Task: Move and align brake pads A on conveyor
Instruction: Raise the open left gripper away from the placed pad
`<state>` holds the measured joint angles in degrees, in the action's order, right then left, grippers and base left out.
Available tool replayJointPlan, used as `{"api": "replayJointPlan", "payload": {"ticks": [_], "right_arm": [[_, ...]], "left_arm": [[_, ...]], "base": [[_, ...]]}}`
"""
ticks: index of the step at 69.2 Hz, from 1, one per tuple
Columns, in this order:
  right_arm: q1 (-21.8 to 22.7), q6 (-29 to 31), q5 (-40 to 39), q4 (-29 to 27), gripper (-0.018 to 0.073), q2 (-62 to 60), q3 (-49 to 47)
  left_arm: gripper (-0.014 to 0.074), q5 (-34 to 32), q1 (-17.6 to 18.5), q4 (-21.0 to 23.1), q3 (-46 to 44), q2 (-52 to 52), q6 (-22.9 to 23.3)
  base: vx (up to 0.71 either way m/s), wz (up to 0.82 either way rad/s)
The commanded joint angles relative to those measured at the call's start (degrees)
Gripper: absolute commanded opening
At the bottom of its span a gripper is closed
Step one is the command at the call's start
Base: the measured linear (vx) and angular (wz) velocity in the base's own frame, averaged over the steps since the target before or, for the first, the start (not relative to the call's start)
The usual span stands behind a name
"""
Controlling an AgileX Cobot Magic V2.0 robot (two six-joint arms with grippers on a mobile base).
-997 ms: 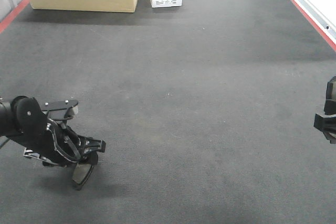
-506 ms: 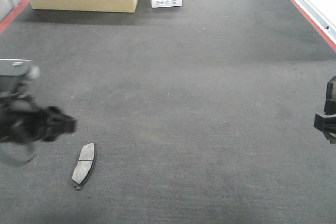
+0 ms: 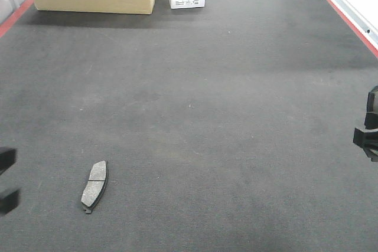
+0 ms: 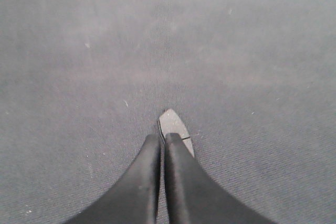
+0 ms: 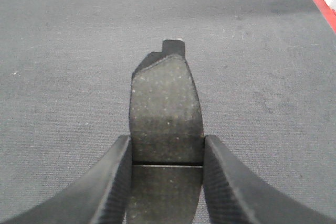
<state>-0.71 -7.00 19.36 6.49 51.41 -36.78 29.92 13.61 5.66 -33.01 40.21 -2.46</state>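
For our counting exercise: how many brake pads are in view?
2. One brake pad lies on the conveyor, front left; a second pad sits in the right end effector. More may be hidden.

With left claw point(image 4: 161, 139) pressed closed, right claw point(image 5: 166, 141) clamps a brake pad point(image 5: 165, 100).

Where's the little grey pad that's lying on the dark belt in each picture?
Front view: the brake pad lies low on the left of the conveyor.
Left wrist view: bottom middle, just beyond the tips of the shut left gripper.
Right wrist view: not in it; the right gripper holds a second brake pad.
Shared landmark: the conveyor's dark felt belt fills all three views.
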Motion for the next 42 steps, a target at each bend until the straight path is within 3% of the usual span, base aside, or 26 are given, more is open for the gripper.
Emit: {"api": "replayJointPlan", "payload": {"ticks": [1, 42], "right_arm": [[0.11, 0.43, -5.16, 0.43, 0.0112, -0.71, -1.71], [0.11, 0.43, -5.11, 0.43, 0.0112, -0.71, -1.71]], "left_arm": [[-0.0008, -3.34, 0.30, 0.21, -0.11, -3.82, 0.03], [-0.0006, -3.04, 0.30, 0.21, 0.88, -7.85, 0.03]], "base": [[0.00, 0.00], [0.00, 0.00]]}}
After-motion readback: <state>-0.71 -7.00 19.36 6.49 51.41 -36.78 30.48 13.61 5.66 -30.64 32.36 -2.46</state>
